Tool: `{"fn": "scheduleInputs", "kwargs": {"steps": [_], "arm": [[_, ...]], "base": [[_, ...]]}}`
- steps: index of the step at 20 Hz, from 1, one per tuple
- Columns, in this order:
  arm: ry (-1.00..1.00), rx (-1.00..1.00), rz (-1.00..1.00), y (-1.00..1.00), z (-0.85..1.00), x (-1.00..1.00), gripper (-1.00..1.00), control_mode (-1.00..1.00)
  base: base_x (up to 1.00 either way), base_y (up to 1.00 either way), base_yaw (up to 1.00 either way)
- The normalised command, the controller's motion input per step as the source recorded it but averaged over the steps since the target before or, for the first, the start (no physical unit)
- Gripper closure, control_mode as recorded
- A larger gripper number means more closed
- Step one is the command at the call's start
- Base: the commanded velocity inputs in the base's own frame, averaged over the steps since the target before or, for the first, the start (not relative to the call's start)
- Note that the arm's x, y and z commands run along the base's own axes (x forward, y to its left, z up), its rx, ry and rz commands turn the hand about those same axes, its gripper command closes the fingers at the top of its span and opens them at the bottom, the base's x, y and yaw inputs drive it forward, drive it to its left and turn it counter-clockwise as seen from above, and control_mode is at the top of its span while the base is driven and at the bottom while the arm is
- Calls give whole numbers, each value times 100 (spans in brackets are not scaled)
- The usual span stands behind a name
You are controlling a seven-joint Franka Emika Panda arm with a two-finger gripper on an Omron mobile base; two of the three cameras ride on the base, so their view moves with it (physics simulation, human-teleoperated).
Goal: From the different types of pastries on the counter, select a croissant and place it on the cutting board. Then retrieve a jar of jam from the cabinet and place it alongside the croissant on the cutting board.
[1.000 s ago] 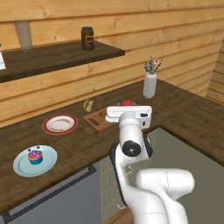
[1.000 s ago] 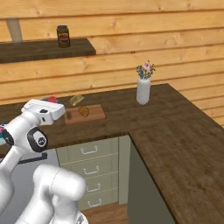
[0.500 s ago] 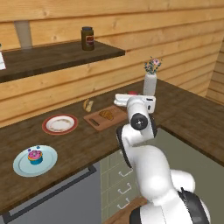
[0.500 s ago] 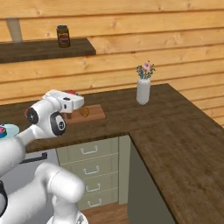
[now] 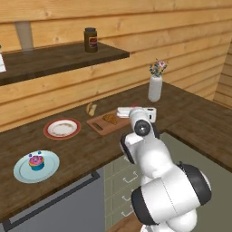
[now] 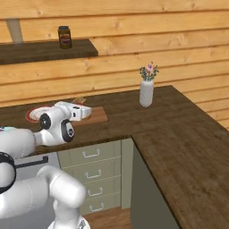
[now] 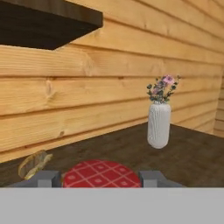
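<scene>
My white arm (image 5: pixel 149 154) rises from the lower right and bends over the dark wood counter (image 5: pixel 90 149), my hand just beside the right edge of the cutting board (image 5: pixel 105 123). The croissant (image 5: pixel 109 118) lies on that board. A small pale yellow item (image 5: pixel 91 108) sits behind it. To the left are a red-rimmed plate (image 5: pixel 62 128) and a cupcake (image 5: pixel 36 161) on a blue plate (image 5: pixel 23 172). A white vase (image 5: pixel 155 88) stands farther right, and 1 dark jar (image 5: pixel 90 40) is on the wall shelf (image 5: pixel 59 58).
</scene>
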Motion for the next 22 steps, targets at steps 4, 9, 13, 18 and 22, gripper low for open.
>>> {"fn": "scheduleInputs", "kwargs": {"steps": [4, 9, 13, 18, 22], "arm": [[1, 3, 8, -19, -6, 37, 100, -100], [0, 6, 30, -52, -15, 78, 100, -100], [0, 4, 20, -24, -6, 20, 100, -100], [0, 2, 38, -61, -9, 16, 100, -100], [1, 0, 25, -18, -1, 13, 100, -100]], "base": [[0, 0, 0], [0, 0, 0], [0, 0, 0], [0, 0, 0], [0, 0, 0]]}}
